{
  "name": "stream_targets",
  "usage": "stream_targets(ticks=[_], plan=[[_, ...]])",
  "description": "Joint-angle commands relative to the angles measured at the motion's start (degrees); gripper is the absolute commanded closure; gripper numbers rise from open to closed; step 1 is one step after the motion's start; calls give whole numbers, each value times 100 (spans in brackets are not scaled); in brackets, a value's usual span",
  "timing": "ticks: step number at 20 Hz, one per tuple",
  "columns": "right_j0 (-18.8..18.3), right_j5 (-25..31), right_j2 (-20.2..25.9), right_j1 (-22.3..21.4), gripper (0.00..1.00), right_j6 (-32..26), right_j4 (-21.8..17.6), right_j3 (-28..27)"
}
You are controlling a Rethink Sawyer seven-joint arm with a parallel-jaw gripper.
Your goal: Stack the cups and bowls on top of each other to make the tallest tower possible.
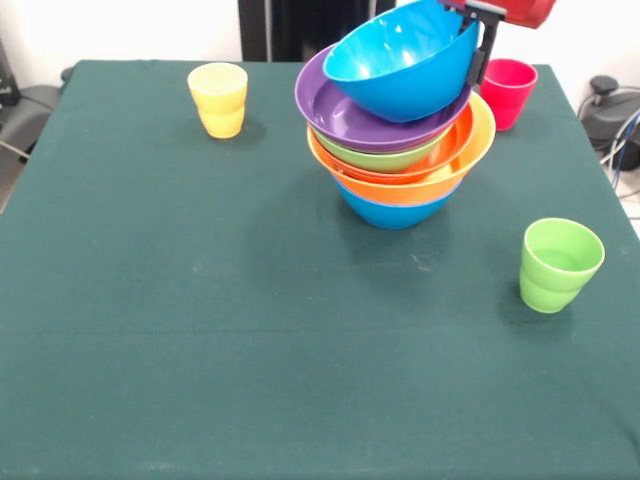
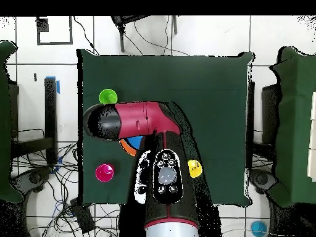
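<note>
Green cup (image 1: 560, 264) sits nearest, off to the right on the desk (image 1: 200, 330). Behind it the tower (image 1: 400, 150) leans, a tilted blue bowl (image 1: 400, 60) on top with the hand (image 1: 480, 45) clamped on its rim. Yellow cup (image 1: 218, 98) and red-pink cup (image 1: 507, 92) stand at the back.

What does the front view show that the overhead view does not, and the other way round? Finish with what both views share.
Only the front view shows the tower layer by layer: blue at the bottom, then yellow-orange, orange-red, lime green, purple, and a tilted blue bowl on top with the gripper at its rim. Only the overhead view shows the whole arm, which hides nearly all of the tower. Both show the green table and the yellow cup, red-pink cup and light green cup standing apart.
</note>
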Motion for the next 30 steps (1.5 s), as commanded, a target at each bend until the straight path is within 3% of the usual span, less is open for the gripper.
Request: stream_targets(ticks=[1, 30], plan=[[92, -317, 224, 97, 100, 64, -206, 443], [155, -448, 245, -86, 100, 163, -95, 816]])
